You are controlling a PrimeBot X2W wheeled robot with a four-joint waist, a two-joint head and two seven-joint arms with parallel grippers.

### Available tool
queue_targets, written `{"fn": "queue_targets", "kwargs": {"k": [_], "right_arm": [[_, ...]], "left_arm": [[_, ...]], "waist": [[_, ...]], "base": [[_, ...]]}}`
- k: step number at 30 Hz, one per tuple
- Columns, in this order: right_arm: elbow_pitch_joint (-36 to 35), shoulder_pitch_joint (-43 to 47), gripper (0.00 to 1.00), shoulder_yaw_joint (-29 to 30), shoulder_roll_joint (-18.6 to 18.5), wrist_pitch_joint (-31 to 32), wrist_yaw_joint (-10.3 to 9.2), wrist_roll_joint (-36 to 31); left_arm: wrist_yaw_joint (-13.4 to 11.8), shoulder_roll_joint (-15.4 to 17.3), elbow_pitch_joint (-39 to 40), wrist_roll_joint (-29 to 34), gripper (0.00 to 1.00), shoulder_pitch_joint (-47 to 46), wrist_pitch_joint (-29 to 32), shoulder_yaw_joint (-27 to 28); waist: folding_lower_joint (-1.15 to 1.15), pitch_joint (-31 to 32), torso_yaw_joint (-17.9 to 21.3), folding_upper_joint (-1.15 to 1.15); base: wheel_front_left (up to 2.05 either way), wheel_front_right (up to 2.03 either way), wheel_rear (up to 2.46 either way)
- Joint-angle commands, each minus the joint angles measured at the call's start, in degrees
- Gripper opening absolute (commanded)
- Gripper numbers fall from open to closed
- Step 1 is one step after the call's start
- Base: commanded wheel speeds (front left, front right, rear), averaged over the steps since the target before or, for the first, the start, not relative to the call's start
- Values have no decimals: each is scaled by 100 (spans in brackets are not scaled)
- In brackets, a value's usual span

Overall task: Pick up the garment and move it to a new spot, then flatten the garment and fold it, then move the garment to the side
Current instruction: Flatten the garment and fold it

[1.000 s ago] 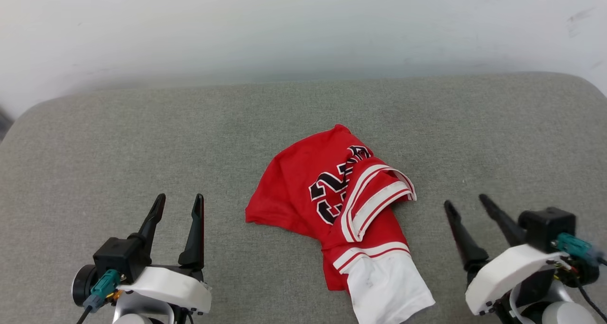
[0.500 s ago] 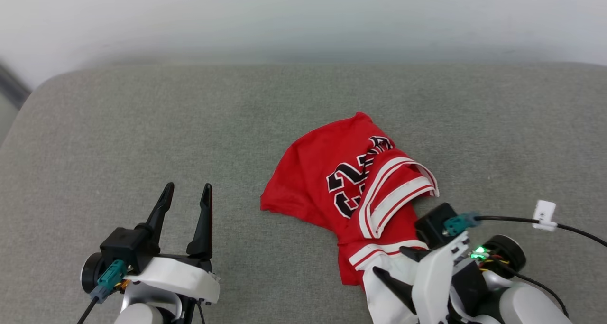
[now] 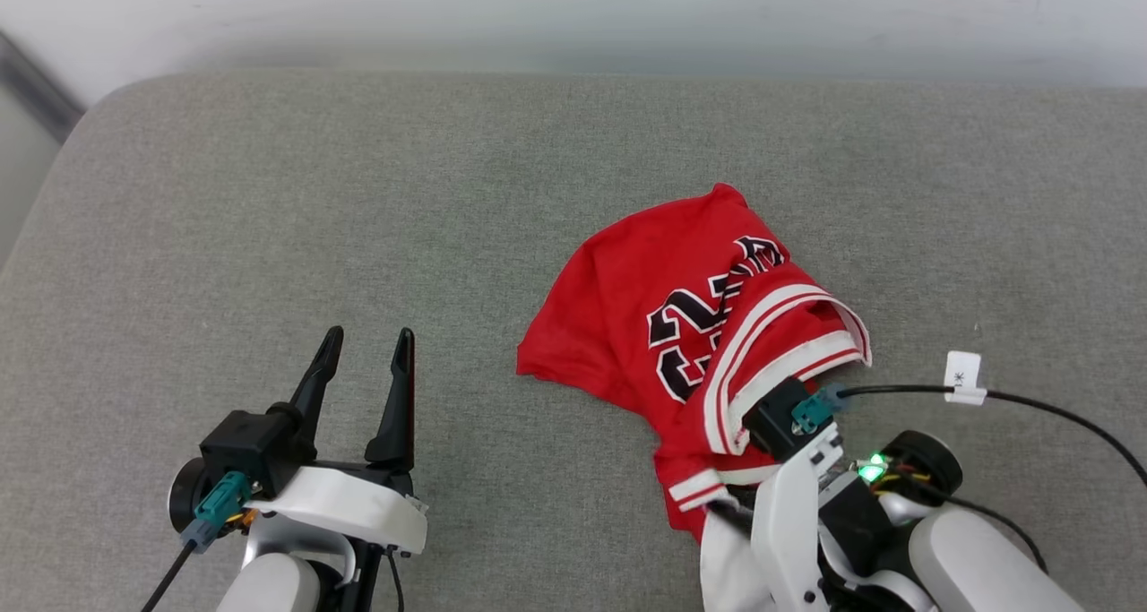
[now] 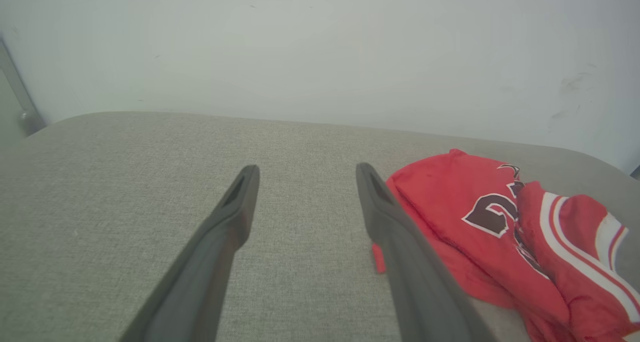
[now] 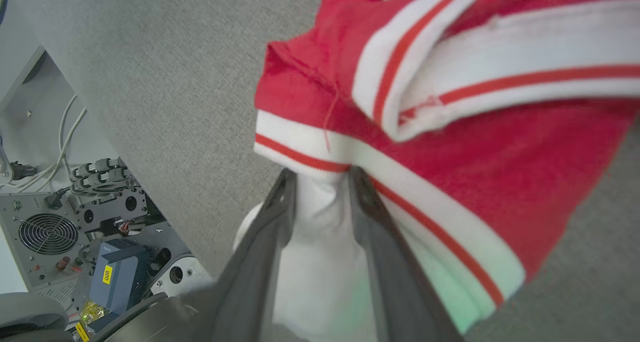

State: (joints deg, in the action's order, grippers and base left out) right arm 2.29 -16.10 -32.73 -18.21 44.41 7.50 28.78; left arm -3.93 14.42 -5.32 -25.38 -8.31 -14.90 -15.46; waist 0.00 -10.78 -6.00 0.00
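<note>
The garment (image 3: 627, 325), a red jersey with black white-outlined lettering, lies crumpled right of centre on the grey cushion (image 3: 269, 191). Its striped collar (image 3: 789, 343) gapes at the right side. In the right wrist view my right gripper (image 5: 321, 177) has its two fingers closing on either side of the garment's (image 5: 450, 172) white sleeve end (image 5: 320, 242), just below the red-and-white trim. From the head camera, that arm's white wrist (image 3: 797, 504) covers the garment's near end. My left gripper (image 3: 370, 336) hovers open over bare cushion, left of the garment (image 4: 450, 202), with nothing between its fingers (image 4: 235, 217).
A black cable with a white tag (image 3: 963, 374) trails from my right wrist across the cushion. A pale wall (image 3: 573, 12) runs behind. The cushion's near edge drops off to the robot's base electronics (image 5: 75, 232). A dark strip (image 3: 36, 92) marks the far left corner.
The head camera has swung left and down. My right arm has swung in over the garment's near end and its fingers are closing on the white sleeve. The left gripper stays open.
</note>
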Motion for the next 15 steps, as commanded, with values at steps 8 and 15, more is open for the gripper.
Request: {"fn": "queue_targets", "kwargs": {"k": [8,15], "right_arm": [[-413,-180,0,505,89,-440,-3,-157],[-607,269,0,2004,434,-855,-3,-286]], "left_arm": [[108,-84,-19,121,100,47,-41,214],[153,-87,-12,188,100,102,-35,291]], "waist": [[0,115,172,0],[0,209,411,0]], "base": [[0,0,0],[0,0,0]]}}
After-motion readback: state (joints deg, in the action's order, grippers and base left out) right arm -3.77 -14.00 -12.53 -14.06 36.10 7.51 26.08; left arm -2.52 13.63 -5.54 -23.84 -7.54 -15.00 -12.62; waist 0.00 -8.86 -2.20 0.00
